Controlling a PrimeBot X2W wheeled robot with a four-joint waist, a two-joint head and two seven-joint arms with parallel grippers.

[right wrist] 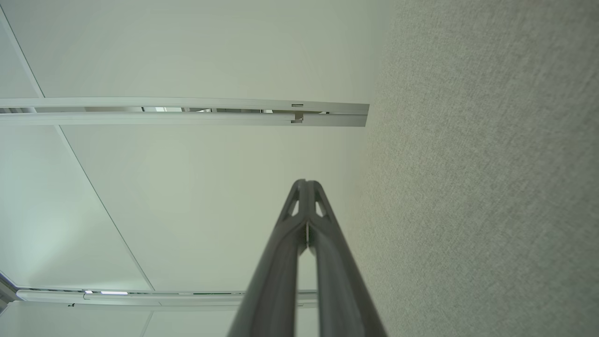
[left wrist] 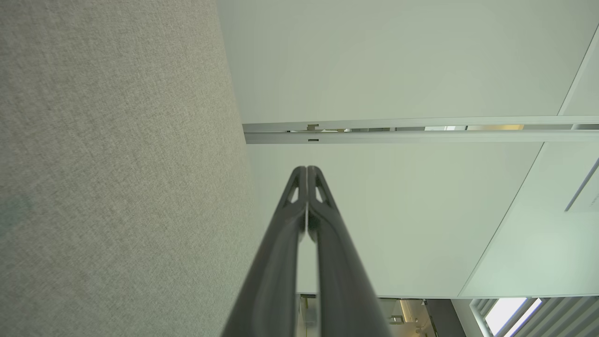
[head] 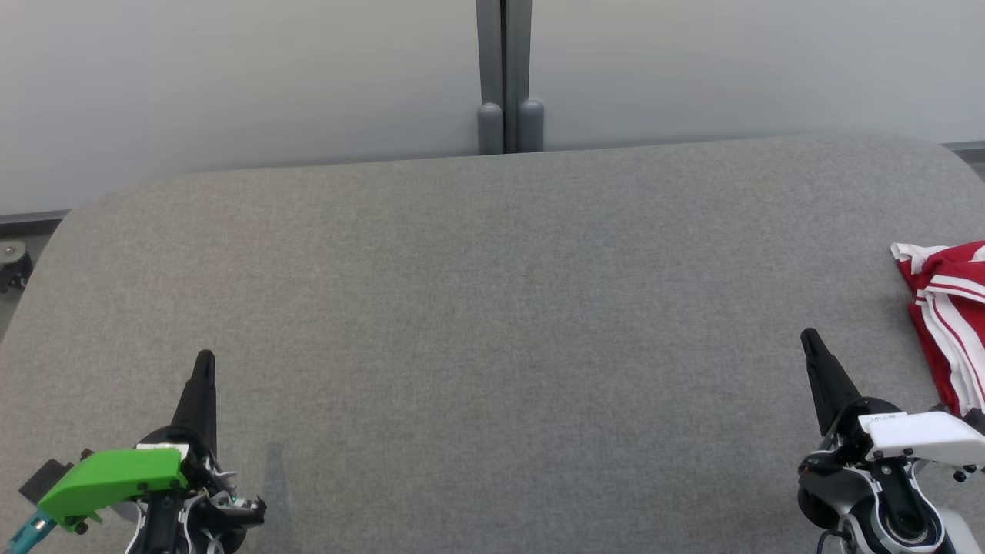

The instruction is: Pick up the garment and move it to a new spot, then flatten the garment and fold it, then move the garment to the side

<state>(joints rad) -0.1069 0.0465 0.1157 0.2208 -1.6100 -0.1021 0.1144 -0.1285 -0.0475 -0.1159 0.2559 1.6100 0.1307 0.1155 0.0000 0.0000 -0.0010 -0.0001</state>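
A red garment (head: 951,315) with white stripes lies bunched at the right edge of the grey table (head: 477,308), partly cut off by the head view's border. My right gripper (head: 809,338) stands at the lower right, shut and empty, a short way left of the garment and apart from it. At the lower left, far from the garment, my left gripper (head: 205,358) is shut with nothing in it. The left wrist view has the left gripper (left wrist: 307,169) with its tips pressed together. My right gripper (right wrist: 306,182) is likewise closed tip to tip in the right wrist view.
The grey felt-covered table has rounded far corners. Behind it stands a pale partition wall with a grey post (head: 504,77) at the middle. A caster wheel (head: 14,261) sits on the floor at the far left.
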